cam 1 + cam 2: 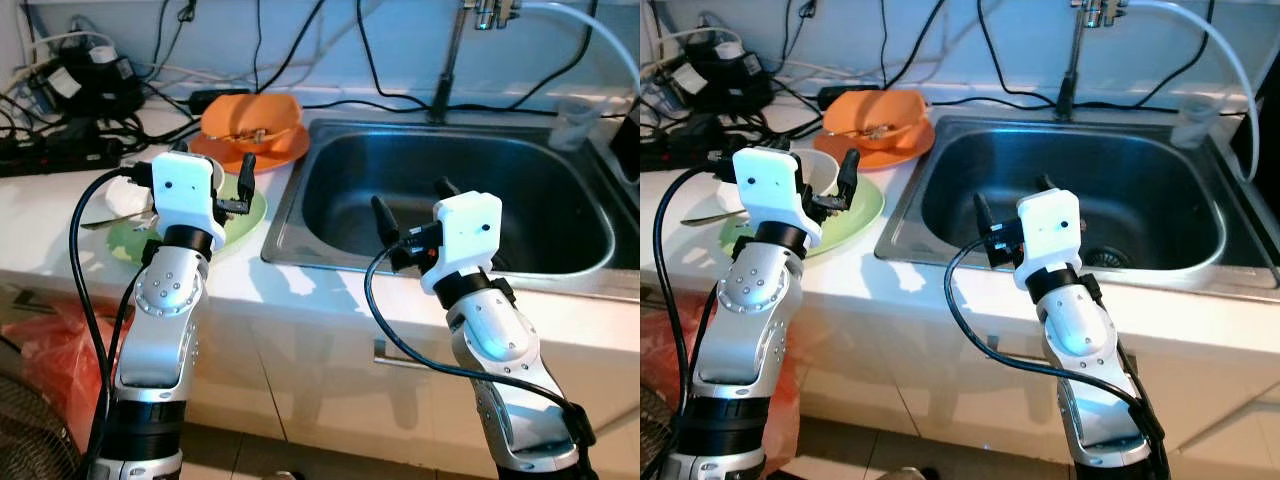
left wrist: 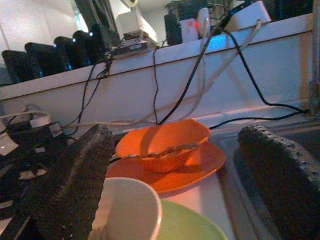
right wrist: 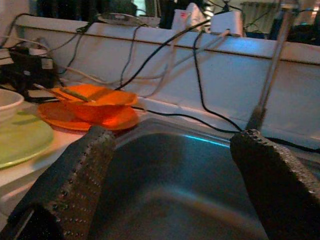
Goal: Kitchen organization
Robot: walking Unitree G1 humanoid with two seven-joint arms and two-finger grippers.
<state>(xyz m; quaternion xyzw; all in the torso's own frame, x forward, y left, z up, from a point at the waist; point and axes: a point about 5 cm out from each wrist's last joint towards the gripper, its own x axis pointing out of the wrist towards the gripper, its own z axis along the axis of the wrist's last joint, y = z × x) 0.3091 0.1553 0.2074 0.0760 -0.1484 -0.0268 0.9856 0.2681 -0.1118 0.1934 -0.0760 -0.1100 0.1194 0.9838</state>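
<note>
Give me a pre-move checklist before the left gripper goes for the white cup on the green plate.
1. Left gripper open, nothing held: ok.
2. White cup upright on the green plate: ok.
3. Cup contents: cannot tell.
4. Spoon lying beside the cup at the plate's edge, may get bumped: not ok.
5. Sink basin free for dishes: ok.
6. Right gripper open over the sink, clear of the left arm: ok.

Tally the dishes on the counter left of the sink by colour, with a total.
Orange: 2, a bowl sitting on a plate
Green: 1, a plate
White: 1, a bowl on the green plate
Total: 4
</note>
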